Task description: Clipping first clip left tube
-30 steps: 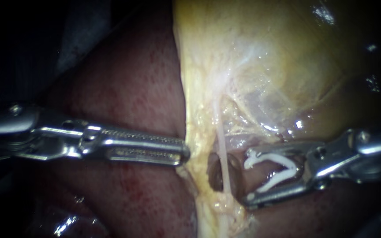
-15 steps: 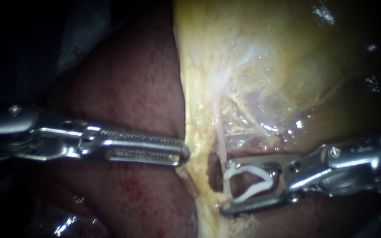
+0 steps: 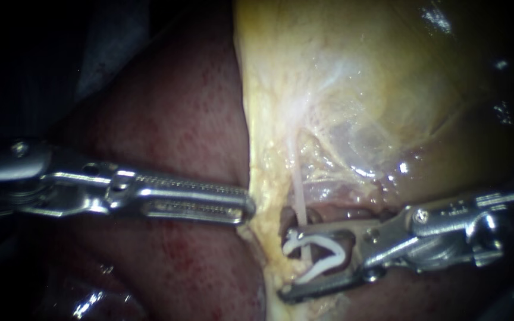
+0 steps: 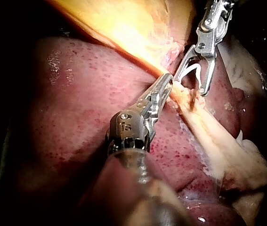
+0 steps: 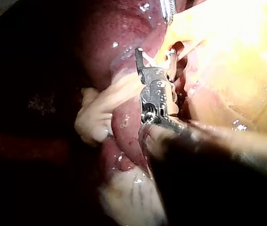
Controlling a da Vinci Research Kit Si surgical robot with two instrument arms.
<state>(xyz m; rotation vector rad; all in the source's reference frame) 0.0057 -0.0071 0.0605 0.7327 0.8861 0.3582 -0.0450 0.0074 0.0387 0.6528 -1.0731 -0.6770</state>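
Endoscope view: the left instrument (image 3: 246,205) comes in level across the liver (image 3: 174,119). Its jaws lie together, clamped on the edge of the pale tissue (image 3: 263,178) that hangs below the gallbladder (image 3: 388,77). The right instrument (image 3: 287,261) enters from the right with its jaws wide apart. A white clip (image 3: 334,246) sits between them, one leg against each jaw, with its mouth open. A thin pale tube (image 3: 298,199) runs down from the gallbladder, across a dark window in the tissue, and passes between the clip's two legs. The clip is not closed on it.

Left wrist view: the left instrument (image 4: 168,84) shows from behind, its tip on the pale tissue (image 4: 218,136). From that tip the tissue runs as a ragged band over the liver (image 4: 76,103), which the endoscope shows only in part. The right instrument (image 4: 190,84) stands just ahead of that tip with the clip (image 4: 192,70) between its jaws. The tube cannot be made out here.

Right wrist view: the right instrument (image 5: 155,52) has its two jaw tips set apart at the pale tissue (image 5: 100,108). The tip of the left instrument (image 5: 168,7) is just beyond them. Glare on the yellow tissue hides the tube here as well.
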